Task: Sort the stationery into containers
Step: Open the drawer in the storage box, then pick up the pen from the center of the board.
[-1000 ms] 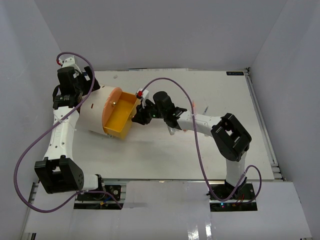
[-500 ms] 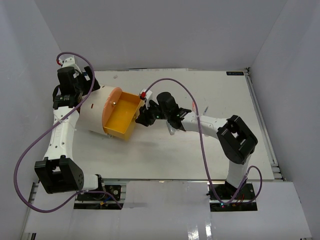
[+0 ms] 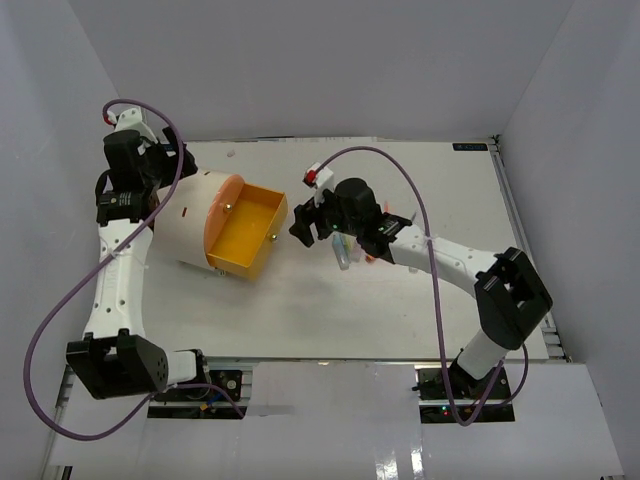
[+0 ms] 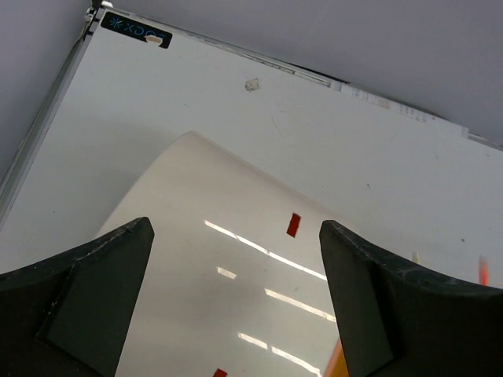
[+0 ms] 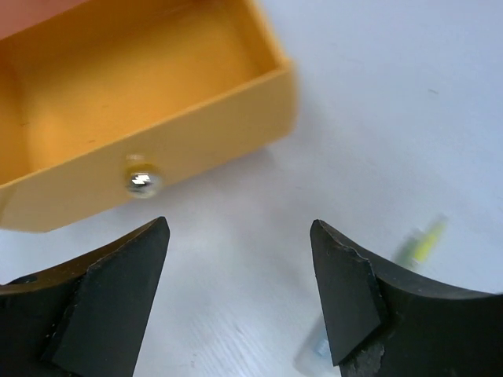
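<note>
When read from the left edge of the overhead view: left gripper [image 3: 160, 172], upper left, poised over the rear of the containers [image 3: 185, 230]; fingers [image 4: 94, 298] spread wide in the left wrist view, framing the cream wall, clamped on nothing; contact with that wall impossible to tell. Left of centre: one cream cylinder, seemingly on its side, orange round face [image 3: 222, 205] turned toward mid-frame. Drawer [image 3: 250, 225], one only, drawn out to the right, orange inside, brass knob [image 5: 141, 182] on its front; empty as far as visible. Just right of the drawer, mid-frame: right gripper [image 3: 303, 225], fingers [image 5: 102, 298] parted, holding nothing, hanging above bare table [image 3: 330, 310]. Right of centre, partly hidden beneath the right arm [image 3: 450, 260]: the stationery [image 3: 345, 252], a small cluster of pens and coloured bits lying on the table, outside every compartment; one yellow-green pen [image 5: 420, 239] blurred at lower right of the right wrist view. Step in hand, by judgement: compartment opened, loading not yet begun. Next move, by judgement: turn right gripper toward the cluster, lower over a single pen, close across its barrel, lift, carry leftward, release above the open drawer. Calls for care: thin pens lying flat and close together, hard to pinch singly, neighbours easily dragged along.
</note>
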Controlling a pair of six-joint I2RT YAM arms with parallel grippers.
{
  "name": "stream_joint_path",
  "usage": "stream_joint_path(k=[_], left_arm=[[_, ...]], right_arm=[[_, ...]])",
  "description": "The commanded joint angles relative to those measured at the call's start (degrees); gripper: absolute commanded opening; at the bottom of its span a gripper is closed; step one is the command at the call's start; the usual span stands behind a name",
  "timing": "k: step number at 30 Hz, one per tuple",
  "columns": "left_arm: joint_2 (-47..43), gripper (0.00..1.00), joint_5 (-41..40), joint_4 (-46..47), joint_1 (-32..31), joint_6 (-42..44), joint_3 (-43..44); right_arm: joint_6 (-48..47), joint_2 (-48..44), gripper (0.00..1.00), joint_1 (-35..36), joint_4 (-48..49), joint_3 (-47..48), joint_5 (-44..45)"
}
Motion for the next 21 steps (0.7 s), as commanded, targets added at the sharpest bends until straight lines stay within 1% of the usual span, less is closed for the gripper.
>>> stream_joint_path(k=[1,3,4,6,7,9,11,15,21], left_arm=[[-5.92,0.98,3.37,-1.76,-0.29,-0.92,2.49],[-9.25,0.98,3.29,-1.85,-1.6,-0.75,0.48],[-10.31,0.98,2.59,-2.29,-3.17,-0.66,-0.31],[-13.29,0.98,1.1,-2.99,-4.85,0.56,-2.77],[-14.35,0.98,-1.35,-3.95,-8.51,1.09,-3.65],[-17.94,0.98,-4.0,-5.18,-10.65,2.06,-6.37],[-20.5,0.98,-6.36,-5.89,-12.67,2.51,-7.78],[-26.56,0.98,-7.96,-7.99,-14.7,2.77,-10.16],[-31.67,0.98,-9.62,-10.37,-16.02,2.86,-13.32]], right_arm=[[3.47,-4.89,0.79,-3.14,-8.51,0.17,18.77],[6.46,-6.03,0.78,-4.9,-12.3,-0.09,24.26],[7.51,-7.17,0.78,-7.17,-14.94,-0.44,27.25],[11.2,-8.32,0.77,-10.08,-17.07,-2.11,28.59],[12.43,-9.11,0.77,-13.22,-18.55,-2.73,29.12],[15.24,-9.29,0.77,-16.23,-19.71,-4.39,29.47],[15.87,-8.68,0.76,-19.92,-20.5,-4.93,29.03],[18.06,-4.04,0.72,-24.49,-21.47,-3.62,28.25],[21.14,3.61,0.67,-26.61,-22.53,-1.07,27.71]])
